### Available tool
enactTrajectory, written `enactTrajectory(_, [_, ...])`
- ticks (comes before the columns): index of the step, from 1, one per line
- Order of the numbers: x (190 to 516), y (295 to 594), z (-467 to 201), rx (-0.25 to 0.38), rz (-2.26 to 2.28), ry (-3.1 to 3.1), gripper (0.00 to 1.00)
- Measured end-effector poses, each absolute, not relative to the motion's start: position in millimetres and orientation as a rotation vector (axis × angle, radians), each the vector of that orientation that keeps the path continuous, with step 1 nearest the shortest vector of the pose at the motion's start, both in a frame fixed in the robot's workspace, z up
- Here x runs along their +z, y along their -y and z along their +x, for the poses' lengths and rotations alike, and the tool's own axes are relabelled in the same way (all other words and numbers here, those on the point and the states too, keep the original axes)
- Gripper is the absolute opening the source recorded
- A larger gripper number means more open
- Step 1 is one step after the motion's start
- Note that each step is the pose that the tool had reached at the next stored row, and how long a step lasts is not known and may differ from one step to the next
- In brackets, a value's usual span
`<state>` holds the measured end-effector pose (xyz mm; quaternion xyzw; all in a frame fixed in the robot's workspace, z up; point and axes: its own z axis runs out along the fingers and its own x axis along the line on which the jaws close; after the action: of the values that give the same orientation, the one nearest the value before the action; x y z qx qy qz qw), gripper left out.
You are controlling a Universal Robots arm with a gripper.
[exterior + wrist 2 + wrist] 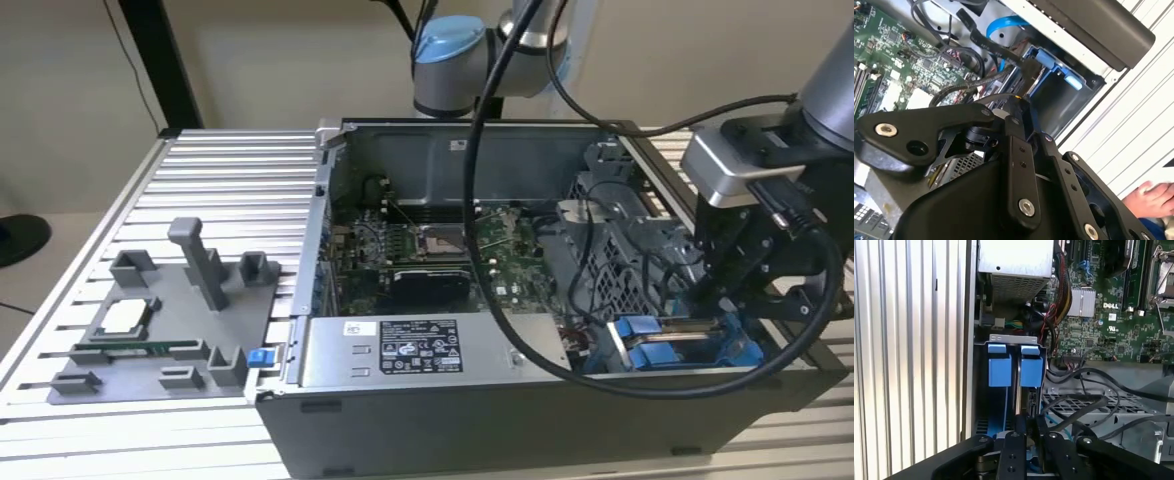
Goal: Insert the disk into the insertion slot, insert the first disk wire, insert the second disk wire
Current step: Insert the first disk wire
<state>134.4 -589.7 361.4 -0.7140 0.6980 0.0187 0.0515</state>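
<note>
Cables (1079, 409) beside insertion slot (999, 366), pincer (1029, 421) close

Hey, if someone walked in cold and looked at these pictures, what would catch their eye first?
Probably the open computer case in the middle of the exterior view, its green motherboard exposed. Next, the bright blue insertion slot at the case's corner on the exterior view's right, with the black end effector poised close over it.
</note>
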Motion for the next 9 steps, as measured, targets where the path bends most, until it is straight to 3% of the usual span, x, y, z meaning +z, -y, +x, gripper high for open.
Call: enactTrajectory(9, [354.5, 585.0, 143.1, 0.057, -2.173, -2.124, 0.00])
